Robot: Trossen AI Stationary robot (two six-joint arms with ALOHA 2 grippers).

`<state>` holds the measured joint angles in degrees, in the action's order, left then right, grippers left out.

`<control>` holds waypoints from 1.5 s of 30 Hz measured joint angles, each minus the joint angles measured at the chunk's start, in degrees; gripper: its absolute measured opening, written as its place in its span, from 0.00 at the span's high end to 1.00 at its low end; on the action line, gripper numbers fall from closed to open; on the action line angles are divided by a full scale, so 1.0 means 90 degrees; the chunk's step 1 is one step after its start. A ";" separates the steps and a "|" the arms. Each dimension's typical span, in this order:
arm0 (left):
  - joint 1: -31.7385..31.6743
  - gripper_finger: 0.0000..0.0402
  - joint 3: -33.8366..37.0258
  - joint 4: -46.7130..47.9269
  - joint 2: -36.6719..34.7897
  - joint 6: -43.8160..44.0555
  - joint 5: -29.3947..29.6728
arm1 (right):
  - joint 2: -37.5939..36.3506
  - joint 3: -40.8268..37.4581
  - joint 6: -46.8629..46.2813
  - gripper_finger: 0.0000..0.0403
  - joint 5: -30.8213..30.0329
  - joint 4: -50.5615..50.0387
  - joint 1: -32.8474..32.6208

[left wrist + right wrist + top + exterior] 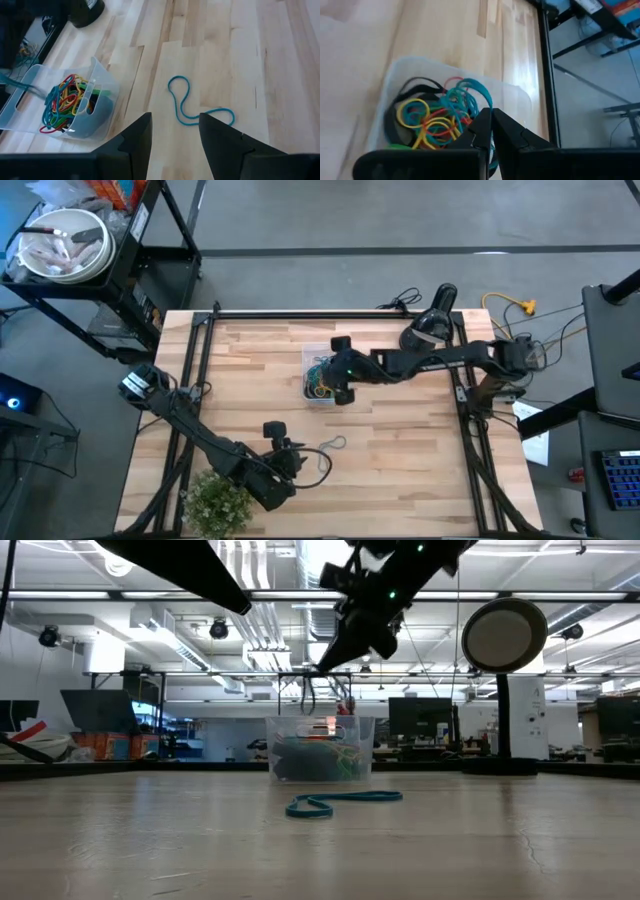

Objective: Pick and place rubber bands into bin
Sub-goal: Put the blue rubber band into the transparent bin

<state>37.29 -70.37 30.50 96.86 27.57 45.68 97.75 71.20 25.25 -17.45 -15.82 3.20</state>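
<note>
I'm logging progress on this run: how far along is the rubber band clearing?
Nearly done. The bin already holds a tangle of coloured rubber bands. The right gripper hangs shut above it, with a blue band at its fingertips. Left: one blue rubber band on the table, with the left gripper open just short of it.

Workshop beyond the wooden table (400, 470)

Grey floor (350, 215) around it, ceiling light strips (250, 595) overhead (long, bright), dark monitors (100, 710) behind, white bowl (62, 242) on a black cart.

Clear bin (318, 375) holds tangled coloured rubber bands (437, 120); one blue band (192, 102) lies loose nearby.
</note>
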 joint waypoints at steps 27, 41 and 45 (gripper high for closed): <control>0.0038 0.63 -0.0015 -0.0008 -0.0005 0.0002 0.0002 | 0.0518 0.0044 -0.0262 0.87 0.0784 -0.0027 0.0840; 0.0038 0.63 -0.0017 -0.0021 -0.0005 0.0002 0.0003 | -0.0316 0.0261 -0.0328 0.68 0.0775 -0.0819 0.0361; 0.0004 0.63 -0.0017 -0.0063 -0.0005 0.0005 0.0002 | -0.0996 0.0262 -0.0572 0.70 0.0755 -0.1558 -0.0103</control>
<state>37.32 -70.52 29.93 96.82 27.62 45.69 88.78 73.56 20.10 -10.65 -29.84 2.28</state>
